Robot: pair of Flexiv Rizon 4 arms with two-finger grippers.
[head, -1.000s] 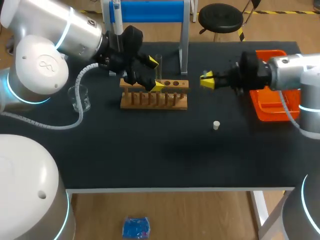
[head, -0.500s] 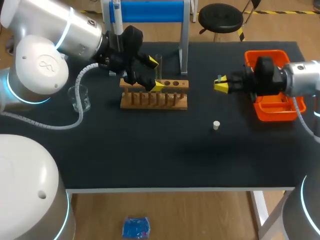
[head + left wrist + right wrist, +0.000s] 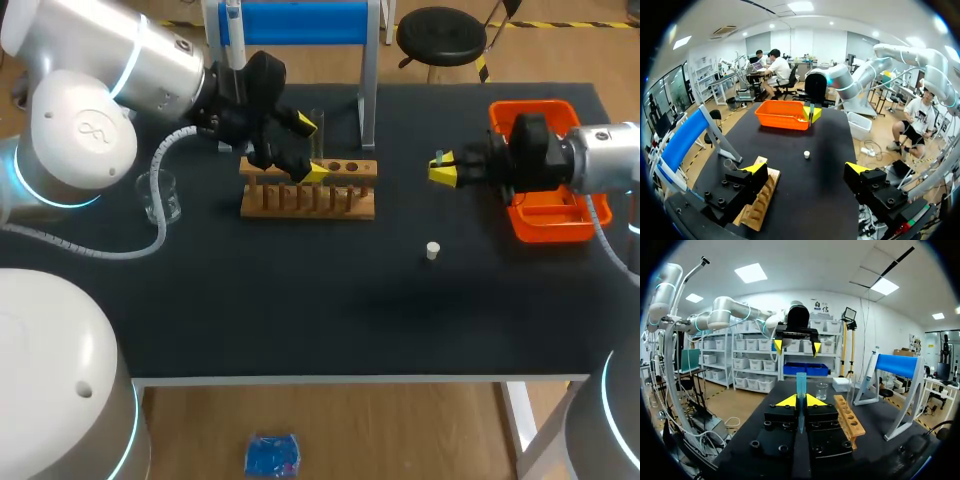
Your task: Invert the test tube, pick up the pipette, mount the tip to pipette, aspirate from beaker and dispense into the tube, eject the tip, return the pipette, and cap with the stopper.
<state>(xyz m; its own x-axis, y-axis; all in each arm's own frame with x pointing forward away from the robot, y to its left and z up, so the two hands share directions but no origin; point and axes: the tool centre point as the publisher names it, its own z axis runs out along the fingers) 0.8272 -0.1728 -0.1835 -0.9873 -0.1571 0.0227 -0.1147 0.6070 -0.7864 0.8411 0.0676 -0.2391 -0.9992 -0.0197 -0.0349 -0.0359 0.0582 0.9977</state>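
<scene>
Blue tip [image 3: 801, 384], light thin-walled plastic, sits pinched in the right claw [image 3: 800, 401]; judge its wide collar the safest hold. Left claw [image 3: 807, 169] gapes empty.

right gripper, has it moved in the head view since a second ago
Yes. The right gripper, shut on the pipette tip, drew back away from the wooden rack toward the orange tray, then held still.

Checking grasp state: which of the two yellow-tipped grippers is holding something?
The right gripper, by the orange plastic tray: jaws shut on a translucent blue pipette tip. The left gripper, by the wooden test-tube rack, is open and empty.
</scene>
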